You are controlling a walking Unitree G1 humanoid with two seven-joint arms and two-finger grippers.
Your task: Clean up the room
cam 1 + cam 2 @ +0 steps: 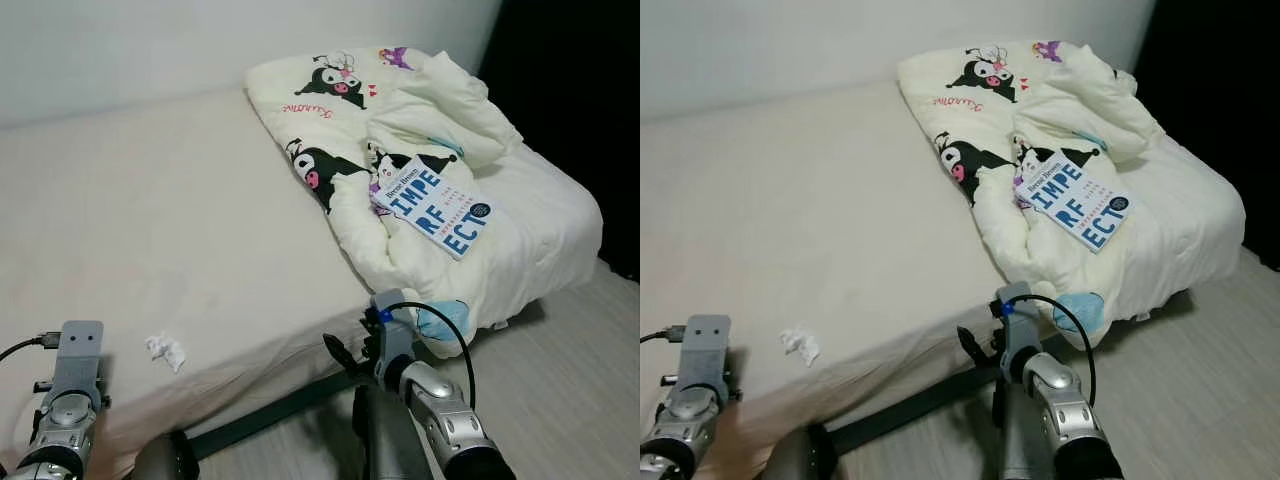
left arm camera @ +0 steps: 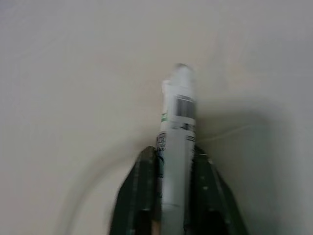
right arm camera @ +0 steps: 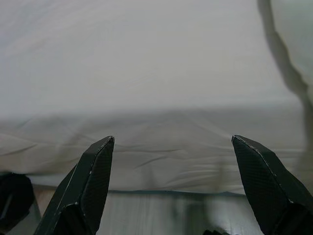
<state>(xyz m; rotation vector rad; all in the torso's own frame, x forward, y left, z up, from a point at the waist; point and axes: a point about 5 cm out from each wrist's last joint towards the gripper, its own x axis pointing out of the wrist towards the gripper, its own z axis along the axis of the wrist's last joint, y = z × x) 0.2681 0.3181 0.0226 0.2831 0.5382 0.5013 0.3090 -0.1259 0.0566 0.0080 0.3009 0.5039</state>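
Fingers of the left gripper (image 2: 173, 196) are closed on one white tube (image 2: 177, 142), its long axis running straight out along them. Over the near bed (image 1: 150, 220) edge, the right gripper (image 3: 173, 161) is spread wide and empty. One crumpled tissue (image 1: 166, 349) lies near left; one book (image 1: 432, 205) rests on one blanket (image 1: 400, 130) far right.

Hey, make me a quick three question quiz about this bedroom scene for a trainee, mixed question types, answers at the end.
1. True or false: the book lies on the bare mattress.
2. What does the left gripper hold?
A. crumpled tissue
B. white tube
C. book
3. Fill in: the right gripper has its fingers ____.

Key: 1. False, it rests on the cartoon-print comforter. 2. B, a white tube; the crumpled tissue sits on the mattress. 3. open.
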